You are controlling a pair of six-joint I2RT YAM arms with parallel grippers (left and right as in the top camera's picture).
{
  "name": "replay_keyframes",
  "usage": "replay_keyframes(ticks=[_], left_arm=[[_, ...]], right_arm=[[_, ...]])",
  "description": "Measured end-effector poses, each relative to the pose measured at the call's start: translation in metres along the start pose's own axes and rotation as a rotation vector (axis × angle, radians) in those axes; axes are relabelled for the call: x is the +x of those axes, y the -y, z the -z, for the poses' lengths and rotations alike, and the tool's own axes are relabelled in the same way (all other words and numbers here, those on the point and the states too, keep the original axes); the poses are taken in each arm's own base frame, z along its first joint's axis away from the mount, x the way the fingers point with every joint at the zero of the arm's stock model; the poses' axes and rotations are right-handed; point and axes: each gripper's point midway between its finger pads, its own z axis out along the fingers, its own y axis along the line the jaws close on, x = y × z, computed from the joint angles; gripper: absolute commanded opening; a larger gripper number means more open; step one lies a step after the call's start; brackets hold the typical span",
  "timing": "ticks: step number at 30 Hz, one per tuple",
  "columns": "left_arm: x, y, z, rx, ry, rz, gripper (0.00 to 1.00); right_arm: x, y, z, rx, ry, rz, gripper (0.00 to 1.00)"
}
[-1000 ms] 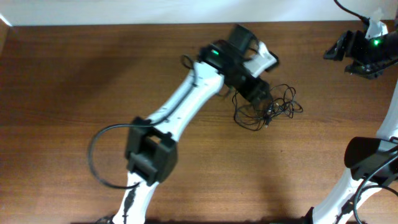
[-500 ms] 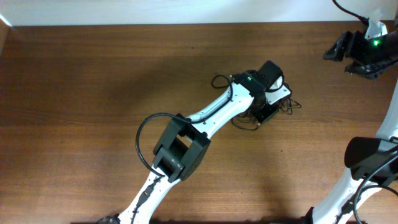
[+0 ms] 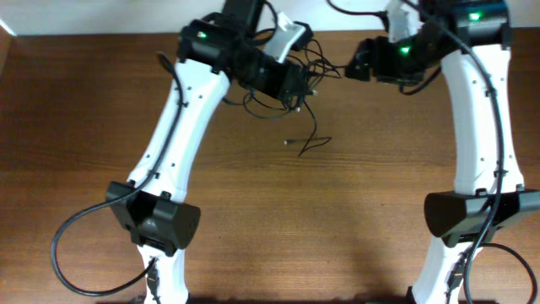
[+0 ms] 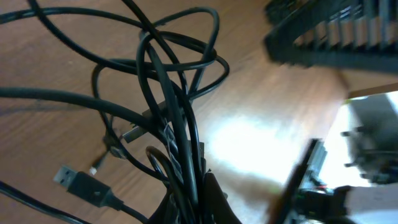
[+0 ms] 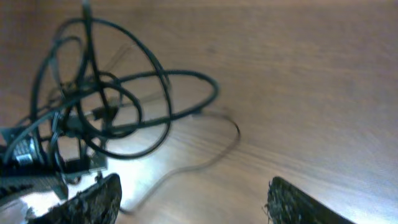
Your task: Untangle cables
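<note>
My left gripper [image 4: 193, 208] is pinched fully shut on the cables [image 4: 177, 112], its dark jaws meeting around a tight sheaf of thin, glossy black cords. From that clamped waist the cords fan out into smooth round loops that cross and thread through one another. One strand ends in a flat rectangular plug [image 4: 74, 180] with a dull metal tip, and it hangs free of the knot. Seen from overhead, the bunch sits near the far edge of the table [image 3: 84, 127], between my two grippers and closer to the left one. A single thin strand trails down in a loose curl onto the wood toward the middle. The tabletop is warm brown with fine straight grain, polished enough to throw a pale glare beneath the loops. My right gripper [image 5: 196, 202] stands wide open just beside the tangle with nothing between its jaws. Its fingers [image 5: 93, 199] look black and rough-surfaced, though they are blurred.
</note>
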Motion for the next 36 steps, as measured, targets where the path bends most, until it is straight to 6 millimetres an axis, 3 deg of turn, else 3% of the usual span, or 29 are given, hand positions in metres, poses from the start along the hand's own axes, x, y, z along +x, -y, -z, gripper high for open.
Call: replay_keyframes(ticks=[5,9,19,25,28,30,36], left_arm=[[0.007,-0.009,0.019,0.071,0.004,0.089,0.0],[0.008,0.002,0.02,0.135,0.001,0.103,0.02],[0.017,0.007,0.021,0.155,-0.035,0.143,0.06],[0.021,0.008,0.021,0.157,-0.05,0.159,0.04],[0.02,0.011,0.022,0.178,-0.046,0.161,0.02],[0.019,0.014,0.023,0.197,-0.039,0.161,0.0],[0.003,0.01,0.042,0.288,0.051,0.166,0.0]], right_arm=[[0.001,-0.034,-0.012,-0.036,0.005,0.029,0.76],[0.002,-0.037,-0.02,-0.038,-0.012,0.028,0.76],[0.0,-0.038,-0.034,-0.041,-0.026,0.035,0.75],[0.001,-0.046,-0.055,-0.049,-0.052,0.033,0.74],[0.005,-0.045,-0.073,-0.058,-0.093,0.019,0.67],[0.008,-0.047,-0.082,-0.063,-0.116,0.019,0.55],[0.011,-0.05,-0.085,-0.08,-0.132,0.005,0.26]])
